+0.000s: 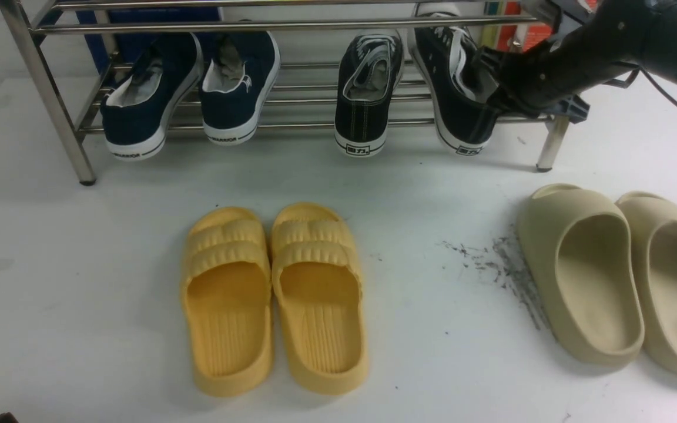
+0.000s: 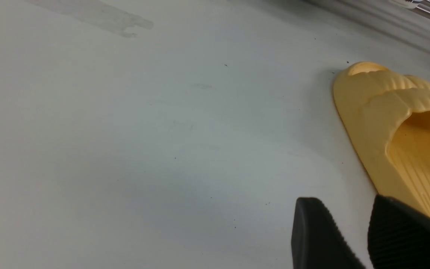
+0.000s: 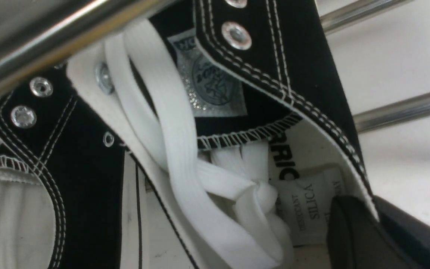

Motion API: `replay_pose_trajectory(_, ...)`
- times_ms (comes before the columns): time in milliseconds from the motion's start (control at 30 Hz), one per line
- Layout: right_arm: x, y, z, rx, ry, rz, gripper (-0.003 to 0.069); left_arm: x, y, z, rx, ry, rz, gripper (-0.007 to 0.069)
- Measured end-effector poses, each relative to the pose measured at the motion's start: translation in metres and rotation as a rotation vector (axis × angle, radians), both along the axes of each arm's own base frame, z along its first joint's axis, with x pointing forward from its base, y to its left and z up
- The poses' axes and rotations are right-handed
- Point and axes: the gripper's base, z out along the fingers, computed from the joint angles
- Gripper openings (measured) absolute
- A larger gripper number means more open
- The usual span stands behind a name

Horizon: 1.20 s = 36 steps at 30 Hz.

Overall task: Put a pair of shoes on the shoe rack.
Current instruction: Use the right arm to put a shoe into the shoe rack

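"Front view first: where are the black sneakers?"

"Both are on the shoe rack (image 1: 50, 94)'s lower shelf, the left shoe (image 1: 362, 120) near twelve o'clock, the right shoe (image 1: 459, 120) near one. Their heels face us, so the toes probably went in first."

"Why is the right gripper (image 3: 362, 203) there?"

"It's pinching the right shoe's side wall, one finger inside the opening, one outside. That thin edge offers a hold without squeezing the whole shoe, and probably lets the arm straighten it; it leans away from its mate."

"And the left gripper (image 2: 345, 201)?"

"Fingers spread, nothing between them, near the yellow slides (image 1: 318, 352), lower right in the left wrist view. I'd guess it's kept low so only one arm works between the tubes."

"Nearly finished?"

"I'd say so: square up, let go, back out. The navy sneakers (image 1: 144, 123) at eleven sit side by side; the risk is the finger inside dragging the shoe out."
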Motion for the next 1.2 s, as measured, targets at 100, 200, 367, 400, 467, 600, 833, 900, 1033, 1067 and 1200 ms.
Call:
replay_pose_trajectory(100, 0.0, 0.0, 0.0, -0.007, -0.007, 0.0, 0.0046, 0.0, 0.0, 0.0, 0.0, 0.0, 0.0, 0.0235)
replay_pose_trajectory(200, 0.002, -0.001, 0.001, -0.007, -0.023, -0.006, 0.005, 0.0, 0.0, 0.0, 0.0, 0.0, 0.0, 0.0236)
replay_pose_trajectory(367, 0.007, -0.002, -0.003, -0.018, -0.059, -0.017, 0.0057, 0.0, 0.0, 0.0, 0.0, 0.0, 0.0, 0.0237)
replay_pose_trajectory(400, 0.008, -0.002, -0.004, -0.019, -0.063, -0.02, 0.0057, 0.0, 0.0, 0.0, 0.0, 0.0, 0.0, 0.0237)
replay_pose_trajectory(467, 0.009, -0.002, -0.007, -0.021, -0.061, -0.021, 0.0057, 0.0, 0.0, 0.0, 0.0, 0.0, 0.0, 0.0237)
replay_pose_trajectory(600, 0.009, -0.002, -0.007, -0.021, -0.063, -0.021, 0.0058, 0.0, 0.0, 0.0, 0.0, 0.0, 0.0, 0.0237)
replay_pose_trajectory(833, 0.012, -0.008, -0.004, -0.001, -0.087, -0.057, 0.006, 0.0, 0.0, 0.0, 0.0, 0.0, 0.0, 0.0237)
replay_pose_trajectory(900, 0.013, -0.013, -0.003, 0.002, -0.099, -0.07, 0.006, 0.0, 0.0, 0.0, 0.0, 0.0, 0.0, 0.0237)
replay_pose_trajectory(1033, 0.013, -0.013, -0.002, 0.003, -0.1, -0.071, 0.006, 0.0, 0.0, 0.0, 0.0, 0.0, 0.0, 0.0237)
replay_pose_trajectory(1067, 0.013, -0.013, -0.001, 0.003, -0.101, -0.071, 0.006, 0.0, 0.0, 0.0, 0.0, 0.0, 0.0, 0.0237)
replay_pose_trajectory(1200, 0.013, -0.013, -0.001, 0.004, -0.1, -0.071, 0.0064, 0.0, 0.0, 0.0, 0.0, 0.0, 0.0, 0.0237)
